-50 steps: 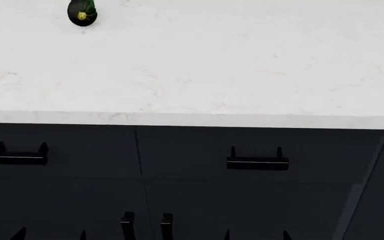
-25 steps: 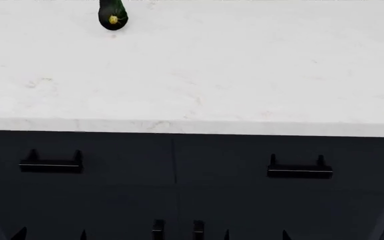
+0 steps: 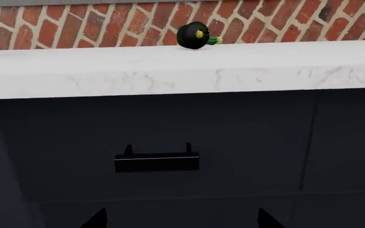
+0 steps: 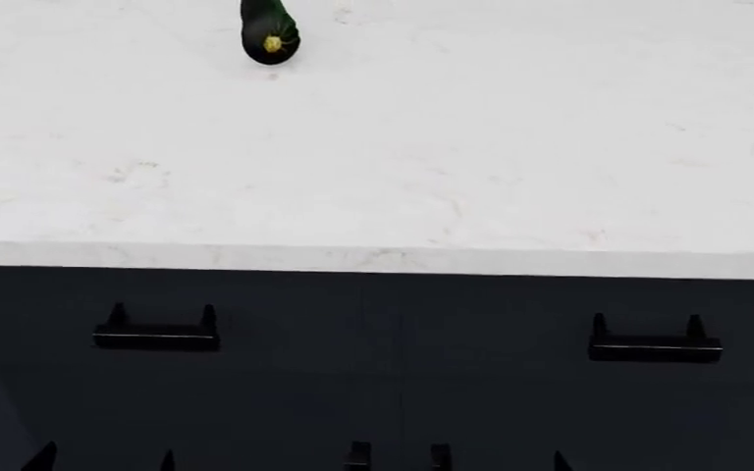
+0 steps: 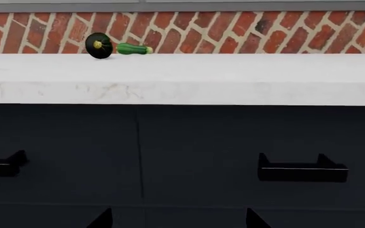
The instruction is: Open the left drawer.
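Note:
The left drawer [image 4: 259, 314] is a dark navy flat front under the white counter, shut. Its short black bar handle [image 4: 157, 335] sits level on two posts. In the left wrist view the same handle [image 3: 156, 161] lies straight ahead, a little beyond my left gripper [image 3: 180, 221], which is open and empty. In the head view only the fingertips of my left gripper [image 4: 102, 461] show, below the handle. My right gripper [image 5: 177, 221] is open and empty, facing the seam between both drawer fronts. The end of the left drawer's handle [image 5: 2, 166] shows in the right wrist view.
The twin right drawer front has the same handle [image 4: 655, 346], also seen in the right wrist view [image 5: 303, 170]. The tops of two vertical cabinet door handles [image 4: 357, 455] show below. A green zucchini [image 4: 270, 34] lies on the white counter [image 4: 482, 147] before a brick wall [image 3: 74, 23].
In the head view the counter, zucchini and both drawer handles have slid right and slightly down. The gripper tips stay at the bottom edge.

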You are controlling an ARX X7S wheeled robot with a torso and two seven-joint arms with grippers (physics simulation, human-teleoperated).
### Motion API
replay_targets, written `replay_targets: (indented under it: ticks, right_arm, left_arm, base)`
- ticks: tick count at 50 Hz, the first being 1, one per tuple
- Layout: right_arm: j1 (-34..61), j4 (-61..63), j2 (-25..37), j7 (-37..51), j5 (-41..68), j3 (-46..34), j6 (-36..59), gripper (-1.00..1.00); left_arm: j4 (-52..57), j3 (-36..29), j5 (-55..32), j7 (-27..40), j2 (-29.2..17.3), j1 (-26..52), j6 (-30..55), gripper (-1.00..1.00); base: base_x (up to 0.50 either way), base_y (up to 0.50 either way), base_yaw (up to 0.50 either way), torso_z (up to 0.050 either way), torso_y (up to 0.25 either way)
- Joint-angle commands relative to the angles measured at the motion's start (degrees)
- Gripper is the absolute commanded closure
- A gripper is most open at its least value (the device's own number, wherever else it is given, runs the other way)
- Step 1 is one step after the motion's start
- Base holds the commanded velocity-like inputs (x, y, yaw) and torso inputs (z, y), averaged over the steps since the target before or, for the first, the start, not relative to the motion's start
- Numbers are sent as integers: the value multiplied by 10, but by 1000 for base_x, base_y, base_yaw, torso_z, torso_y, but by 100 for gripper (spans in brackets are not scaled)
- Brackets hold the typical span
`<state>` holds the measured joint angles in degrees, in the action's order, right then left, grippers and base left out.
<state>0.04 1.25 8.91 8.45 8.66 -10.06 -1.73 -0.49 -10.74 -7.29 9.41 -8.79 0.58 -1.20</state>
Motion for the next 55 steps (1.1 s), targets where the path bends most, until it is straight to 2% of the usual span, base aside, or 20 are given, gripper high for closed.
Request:
replay_targets:
  ticks: [1,18,55]
  right_arm:
    - [1,0,3,3,6,-4,-1,-100]
    - [1,0,7,10,14,-7,-6,-100]
    - [3,2,18,15,27,-21,-12,-100]
  left_arm:
    - [0,-5,-5,1,-4,0,-5,-100]
    - [2,-21,4,1,-14,-4,-25,-100]
    - [1,-36,-6,7,-23,0,-16,-100]
  base:
    - [0,8,0,0,0]
    - [0,0,0,0,0]
    - [-1,0,0,0,-245]
